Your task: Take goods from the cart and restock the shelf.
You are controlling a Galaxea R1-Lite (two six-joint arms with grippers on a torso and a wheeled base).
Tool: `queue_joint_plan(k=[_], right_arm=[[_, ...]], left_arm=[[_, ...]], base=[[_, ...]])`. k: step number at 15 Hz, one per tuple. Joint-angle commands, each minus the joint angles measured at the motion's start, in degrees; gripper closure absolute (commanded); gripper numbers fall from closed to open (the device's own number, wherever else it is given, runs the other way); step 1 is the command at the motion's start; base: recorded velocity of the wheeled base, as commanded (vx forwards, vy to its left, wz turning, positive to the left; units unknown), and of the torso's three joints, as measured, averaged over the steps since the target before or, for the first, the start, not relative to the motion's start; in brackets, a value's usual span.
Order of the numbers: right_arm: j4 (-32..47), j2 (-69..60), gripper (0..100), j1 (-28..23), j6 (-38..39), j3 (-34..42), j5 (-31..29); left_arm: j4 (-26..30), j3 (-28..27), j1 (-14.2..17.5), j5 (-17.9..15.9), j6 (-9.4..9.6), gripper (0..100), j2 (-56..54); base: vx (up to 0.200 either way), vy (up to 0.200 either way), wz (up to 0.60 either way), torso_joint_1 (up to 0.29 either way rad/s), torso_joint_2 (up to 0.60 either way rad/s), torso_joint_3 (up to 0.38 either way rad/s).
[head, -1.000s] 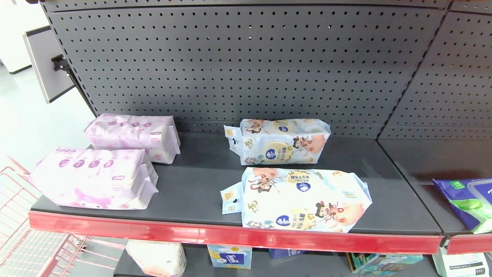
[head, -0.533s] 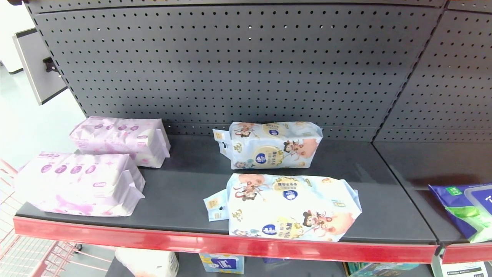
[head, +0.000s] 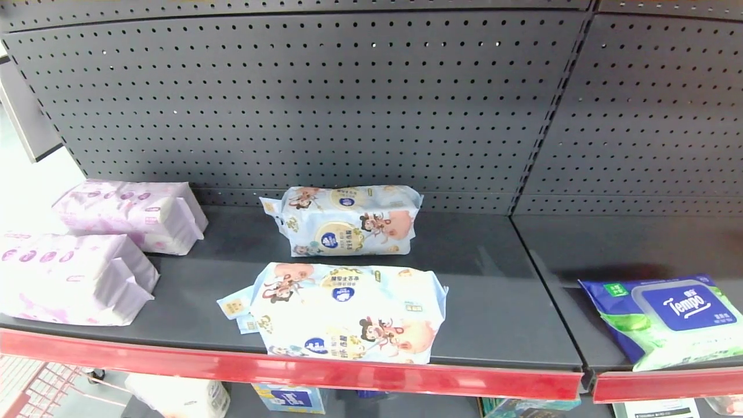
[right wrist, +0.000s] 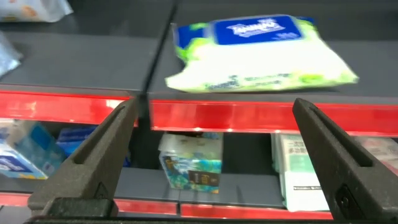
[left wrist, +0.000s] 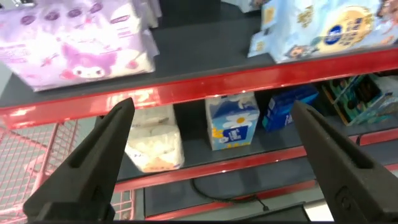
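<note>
While the left end effector (left wrist: 212,104) and right end effector (right wrist: 214,102) both hang spread and empty before the shelf (head: 499,290), the pink wire cart (head: 35,389) you must draw from stands low on the robot's left. Judging by what's shelved, expect soft, light, slippery film packs; pinch across the narrow middle. Shelved you have two purple tissue packs (head: 130,215), two cartoon-printed tissue packs (head: 348,313) and one wet-wipe pack (head: 667,319).

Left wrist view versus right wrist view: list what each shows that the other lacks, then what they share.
Left wrist: purple pack, pink cart. Right wrist: green-and-blue wipes pack. Shared: the shelf's red front edge, with stock on the shelf underneath.
</note>
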Motion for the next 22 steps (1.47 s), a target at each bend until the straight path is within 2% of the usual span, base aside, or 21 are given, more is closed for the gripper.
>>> queue_joint_plan(k=[1,7,9,11,14,18,19,22], right_arm=[[0.0,0.0,0,0.0,-0.1,0.0,0.0],[0.0,0.0,0,0.0,-0.1,0.0,0.0],[0.0,0.0,0,0.0,-0.1,0.0,0.0],[0.0,0.0,0,-0.1,0.0,0.0,-0.1],[0.0,0.0,0,0.0,-0.1,0.0,-0.1],[0.0,0.0,0,0.0,-0.1,0.0,-0.1],[0.0,0.0,0,0.0,-0.1,0.0,-0.1],[0.0,0.0,0,0.0,-0.1,0.0,-0.1]], left_arm=[[0.0,0.2,-0.1,0.0,-0.05,0,0.4],[-1.3,4.5,-0.1,0.4,-0.14,0,3.9],[-5.3,6.0,0.1,1.4,-0.49,0,10.8],[-13.5,8.3,0.1,1.4,-1.89,0,19.1],[-23.2,9.6,0.1,1.0,-2.33,0,30.5],[-28.4,8.9,0.1,1.4,-3.04,0,39.2],[-30.7,8.4,0.1,1.4,-3.74,0,42.3],[-37.0,7.9,-0.9,0.3,-4.27,0,48.5]], base=[[0.000,0.000,0.00,0.000,0.00,0.000],[0.000,0.000,0.00,0.000,0.00,0.000],[0.000,0.000,0.00,0.000,0.00,0.000],[0.000,0.000,0.00,0.000,0.00,0.000],[0.000,0.000,0.00,0.000,0.00,0.000],[0.000,0.000,0.00,0.000,0.00,0.000],[0.000,0.000,0.00,0.000,0.00,0.000],[0.000,0.000,0.00,0.000,0.00,0.000]])
